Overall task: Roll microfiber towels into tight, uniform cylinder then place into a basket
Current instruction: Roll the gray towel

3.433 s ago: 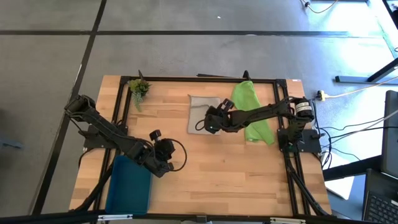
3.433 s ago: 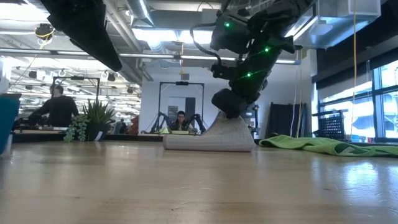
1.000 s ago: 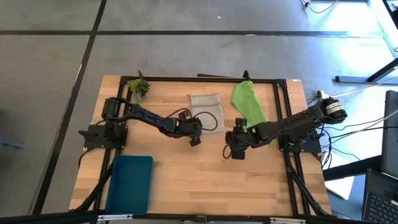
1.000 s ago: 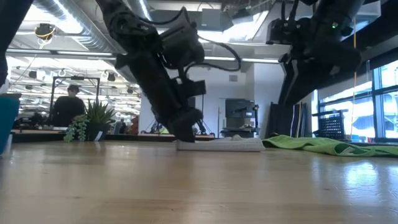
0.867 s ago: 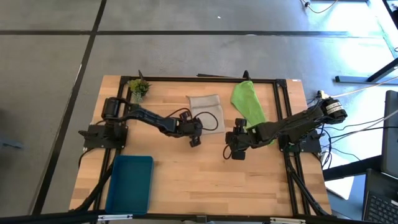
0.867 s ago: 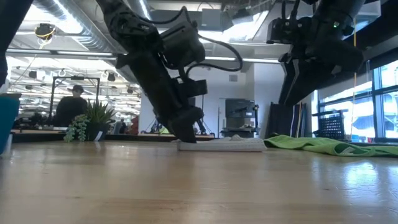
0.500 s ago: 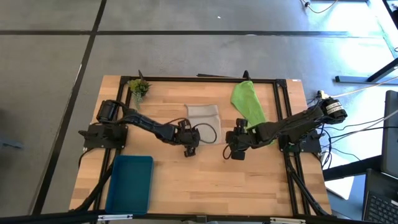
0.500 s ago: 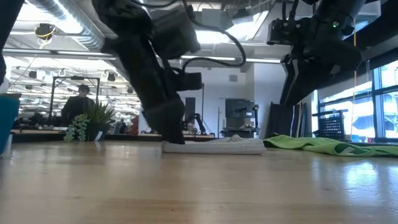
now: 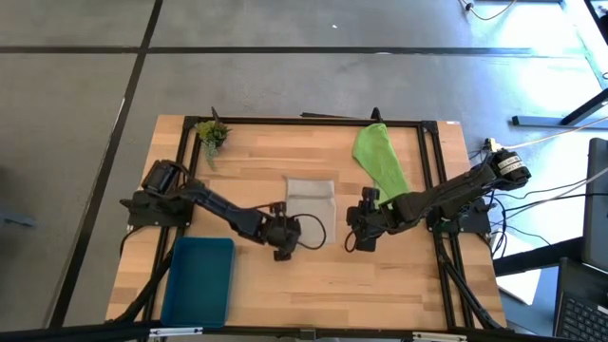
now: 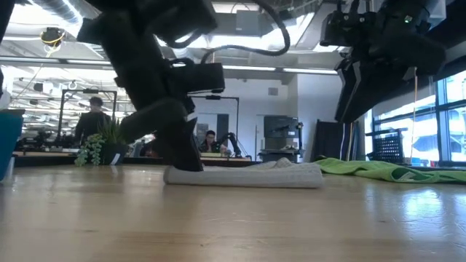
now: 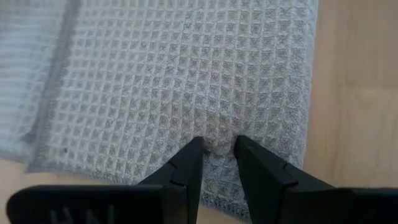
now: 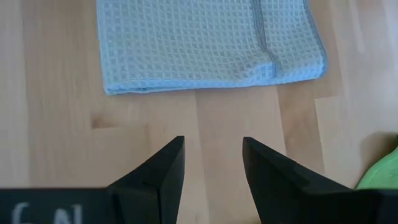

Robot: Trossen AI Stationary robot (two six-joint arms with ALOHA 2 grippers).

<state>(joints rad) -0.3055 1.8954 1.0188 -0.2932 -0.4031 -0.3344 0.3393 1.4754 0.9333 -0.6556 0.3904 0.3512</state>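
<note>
The grey towel (image 9: 310, 198) lies folded flat near the middle of the table and shows as a low slab in the low view (image 10: 247, 175). My left gripper (image 9: 288, 228) is at its near left part, shut on the cloth (image 11: 216, 146). My right gripper (image 9: 356, 237) hangs open above bare wood to the right of the grey towel, with nothing between its fingers (image 12: 211, 162). The lime green towel (image 9: 380, 161) lies loosely spread at the far right. The teal basket (image 9: 199, 282) sits at the near left. My left gripper pinches a small pucker of the grey towel (image 11: 217, 138) between its two fingertips, close to the towel's near edge (image 11: 261, 199). The fingers slant down onto it from the table's left. The towel lies flat on the table, still folded.
A small green plant sprig (image 9: 211, 133) stands at the far left corner. Black frame rails (image 9: 304, 121) run along the table's edges. Bare wood lies between the grey towel and the near edge. In the low view, people sit at desks (image 10: 91, 120) in the room behind.
My left gripper has come down and turned a little, and is now shut on the grey towel. The towel has been let down flat on the table and moved from the far middle to the centre, still folded.
</note>
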